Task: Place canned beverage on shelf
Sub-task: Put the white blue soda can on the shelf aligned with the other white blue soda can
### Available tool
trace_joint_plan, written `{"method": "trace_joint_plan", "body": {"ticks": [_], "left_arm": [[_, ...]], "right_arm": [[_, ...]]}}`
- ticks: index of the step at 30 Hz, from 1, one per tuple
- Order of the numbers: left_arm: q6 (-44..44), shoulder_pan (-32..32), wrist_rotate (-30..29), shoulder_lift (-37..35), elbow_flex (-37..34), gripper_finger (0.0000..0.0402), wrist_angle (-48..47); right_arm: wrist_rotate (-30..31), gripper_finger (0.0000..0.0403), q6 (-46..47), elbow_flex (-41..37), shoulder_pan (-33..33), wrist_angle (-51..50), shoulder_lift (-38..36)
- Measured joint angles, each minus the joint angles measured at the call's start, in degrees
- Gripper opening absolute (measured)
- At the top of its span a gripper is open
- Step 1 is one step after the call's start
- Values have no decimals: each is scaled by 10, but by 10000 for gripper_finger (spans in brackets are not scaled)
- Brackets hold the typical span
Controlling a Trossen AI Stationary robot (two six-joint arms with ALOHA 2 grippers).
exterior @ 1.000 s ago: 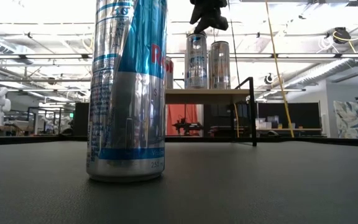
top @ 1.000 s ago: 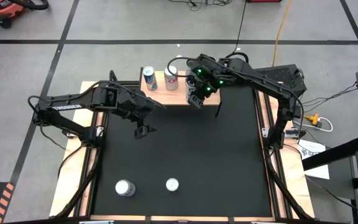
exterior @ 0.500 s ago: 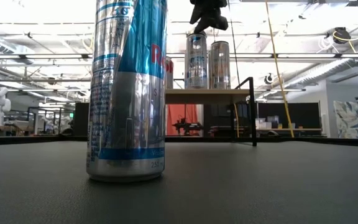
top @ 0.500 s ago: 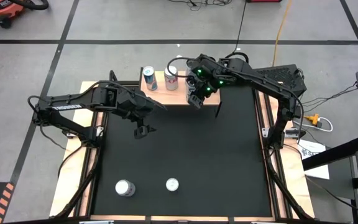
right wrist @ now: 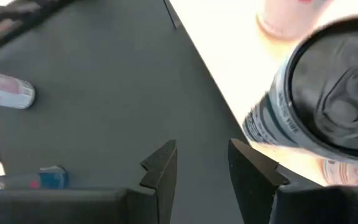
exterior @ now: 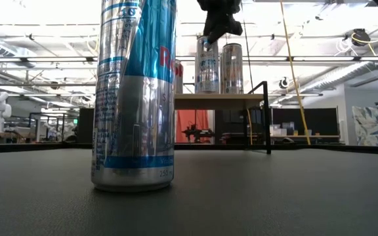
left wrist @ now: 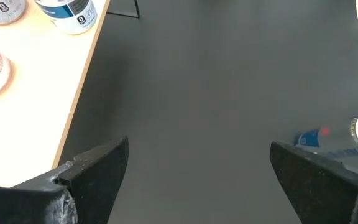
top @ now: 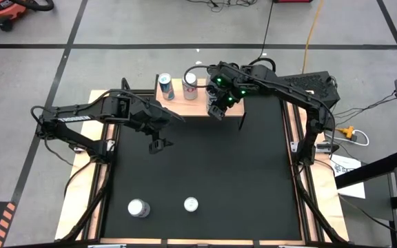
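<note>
High view, left to right. The left gripper (top: 158, 145) hovers over the black table (top: 253, 179) near its left edge, fingers spread wide, holding nothing. Three cans (top: 165, 86) (top: 190, 87) stand upright on the shelf (top: 178, 103) at the table's far edge. The right gripper (top: 216, 110) hangs just beside the third can, fingers narrowly parted and empty. Two further cans (top: 138, 207) (top: 191, 204) wait upright near the table's near edge. Judged: thin metal walls, smooth and slippery, dented by hard squeezing; weight unknown. Grasp at mid-body, across the width.
</note>
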Motion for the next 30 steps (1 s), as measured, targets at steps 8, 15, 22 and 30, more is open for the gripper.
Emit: {"method": "trace_joint_plan", "body": {"ticks": [8,15,22,30], "left_arm": [[0,0,0,0,0,393,-23],[0,0,0,0,0,393,-24],[0,0,0,0,0,393,-24],[0,0,0,0,0,393,-23]], "right_arm": [[2,122,-21,0,0,1,5],[8,116,-24,-1,0,13,5],[30,84,-24,-1,-1,14,5],[32,64,-20,-1,-10,16,5]]}}
